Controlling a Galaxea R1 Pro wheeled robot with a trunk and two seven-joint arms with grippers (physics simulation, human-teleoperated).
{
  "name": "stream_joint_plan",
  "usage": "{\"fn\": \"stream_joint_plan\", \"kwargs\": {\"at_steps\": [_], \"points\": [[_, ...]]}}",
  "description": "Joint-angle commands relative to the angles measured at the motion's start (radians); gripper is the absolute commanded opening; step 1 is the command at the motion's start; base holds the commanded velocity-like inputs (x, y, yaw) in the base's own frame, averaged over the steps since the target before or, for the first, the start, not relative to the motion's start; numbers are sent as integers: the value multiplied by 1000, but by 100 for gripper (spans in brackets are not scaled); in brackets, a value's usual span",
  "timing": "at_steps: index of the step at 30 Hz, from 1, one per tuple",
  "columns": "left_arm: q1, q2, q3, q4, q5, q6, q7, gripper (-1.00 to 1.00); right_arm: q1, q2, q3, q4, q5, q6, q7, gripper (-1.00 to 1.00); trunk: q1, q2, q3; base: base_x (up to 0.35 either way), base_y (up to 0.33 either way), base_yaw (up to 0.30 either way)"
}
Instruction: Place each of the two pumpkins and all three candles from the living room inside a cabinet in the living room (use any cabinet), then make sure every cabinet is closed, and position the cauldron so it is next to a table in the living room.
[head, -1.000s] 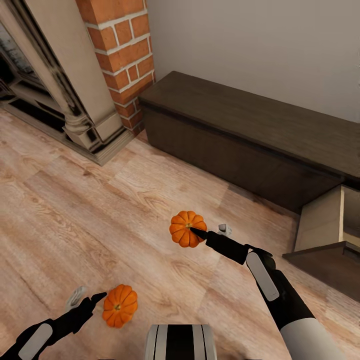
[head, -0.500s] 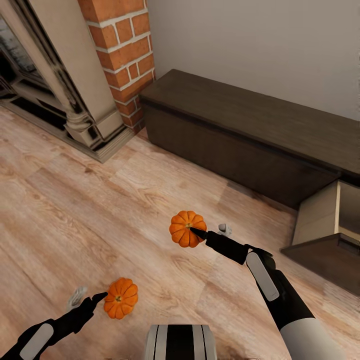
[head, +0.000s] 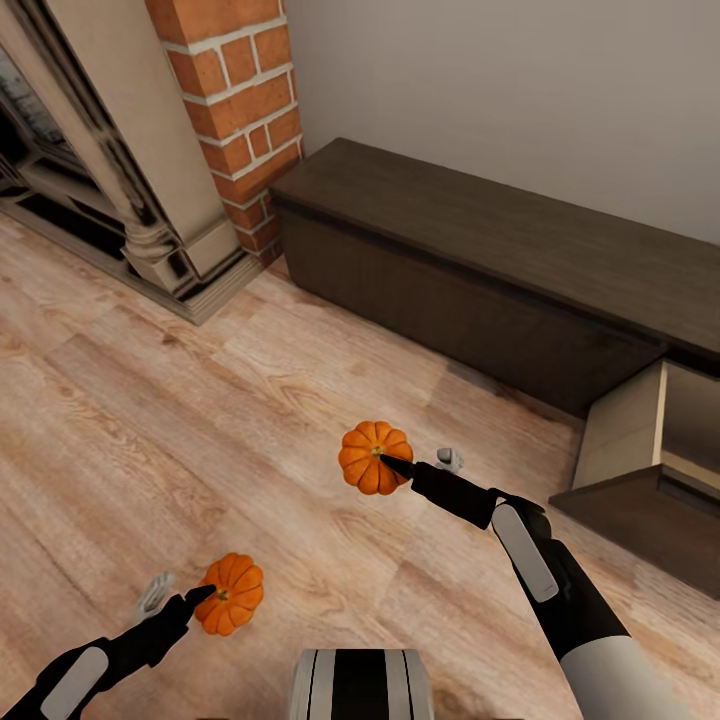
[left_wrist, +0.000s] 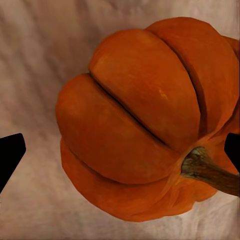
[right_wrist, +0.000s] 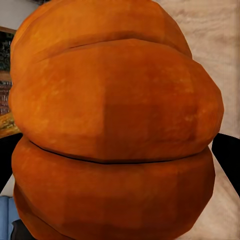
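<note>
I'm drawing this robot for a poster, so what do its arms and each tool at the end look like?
Both arms are glossy black with a pale grey, rounded, elongated panel set into the forearm. The right arm widens into a light grey sleeve section near the frame's edge. The right tool and left tool each taper to slim, pointed black fingers, with a small pale grey piece beside them. No cables or markings are visible.

My right arm (head: 560, 590) is black with a grey oblong panel, turning pale grey near the shoulder; its slim black fingers (head: 395, 465) taper to a point. My left arm (head: 90, 665) matches. A grey-and-black striped trunk (head: 360, 685) sits between them.
</note>
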Motion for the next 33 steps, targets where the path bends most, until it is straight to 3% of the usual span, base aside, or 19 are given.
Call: {"fn": "stream_joint_plan", "kwargs": {"at_steps": [1,11,17,22,33], "points": [[0,1,2,0,7,8,0,100,0,-1,1,0,-6,4,-1,-100,0,0,-1,13,-13,0],[0,6,2,0,9,9,-6,100,0,-1,1,0,-6,3,-1,-100,2,-1,-20,2,-2,0],[0,6,-13,0,9,10,-109,100,0,-1,1,1,-6,4,0,-100,2,-1,-20,0,0,0],[0,6,-45,0,9,10,-128,100,0,-1,1,1,-6,3,2,-100,3,-2,-24,0,0,0],[0,6,-52,-12,8,7,-147,100,0,-1,1,1,-7,4,2,-100,3,-2,-31,0,0,0]]}}
